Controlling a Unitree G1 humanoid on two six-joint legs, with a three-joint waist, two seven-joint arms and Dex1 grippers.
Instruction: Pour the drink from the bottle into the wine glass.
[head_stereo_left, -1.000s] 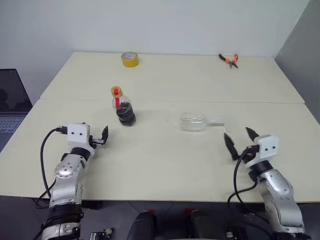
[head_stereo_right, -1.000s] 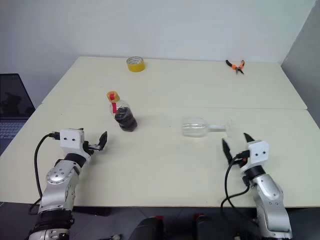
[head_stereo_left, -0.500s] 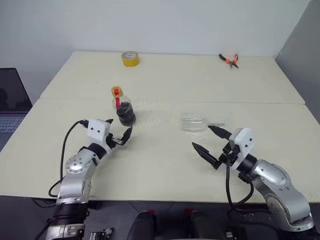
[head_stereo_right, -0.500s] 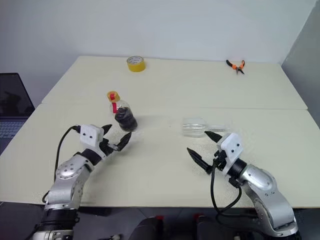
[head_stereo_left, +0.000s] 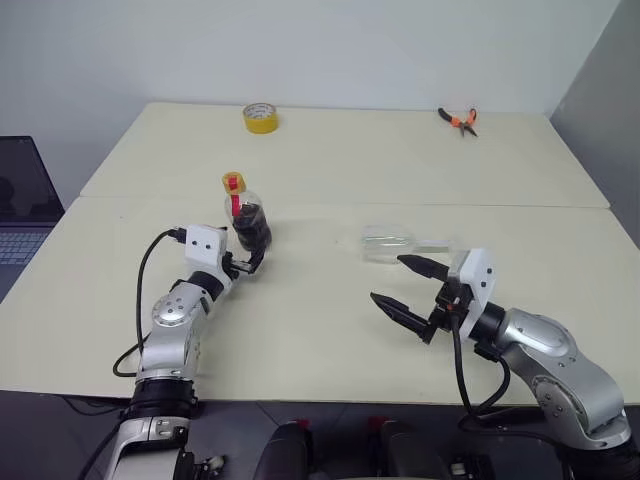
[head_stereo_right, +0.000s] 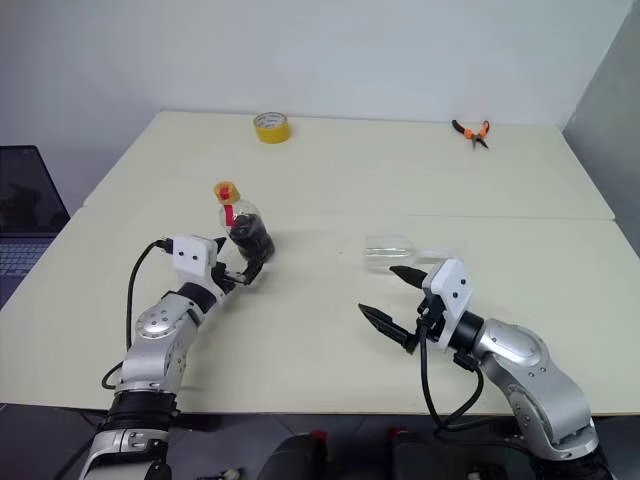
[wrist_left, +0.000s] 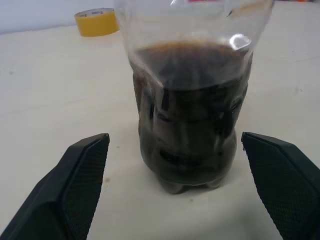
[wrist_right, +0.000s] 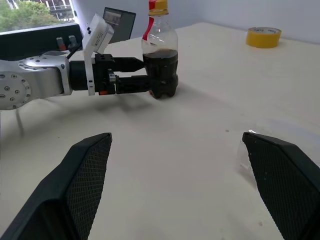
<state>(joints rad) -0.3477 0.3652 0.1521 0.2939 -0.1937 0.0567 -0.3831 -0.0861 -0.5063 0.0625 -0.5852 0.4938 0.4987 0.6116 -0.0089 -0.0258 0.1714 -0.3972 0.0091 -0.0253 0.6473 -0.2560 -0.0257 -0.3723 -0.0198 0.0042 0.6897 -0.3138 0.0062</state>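
Note:
The bottle (head_stereo_left: 247, 220) stands upright left of the table's middle, with a yellow cap and a red neck label. The dark drink (wrist_left: 190, 115) fills its lower half. My left gripper (head_stereo_left: 249, 262) is open at the bottle's base; its fingers (wrist_left: 80, 170) stand apart on either side of the bottle without pressing on it. The wine glass (head_stereo_left: 390, 243) lies on its side right of centre, foot toward the right. My right gripper (head_stereo_left: 388, 280) is open just in front of the glass, pointing left, with nothing between its fingers.
A yellow tape roll (head_stereo_left: 260, 118) and orange-handled pliers (head_stereo_left: 458, 120) lie at the table's far edge. A laptop (head_stereo_left: 20, 200) sits off to the left. A seam (head_stereo_left: 480, 206) runs across between the two tabletops. A grey panel (head_stereo_left: 600, 110) stands at the right.
My left gripper has reached forward and to the right until its fingers flank the bottle. My right gripper has swung left and turned to point leftward in front of the glass.

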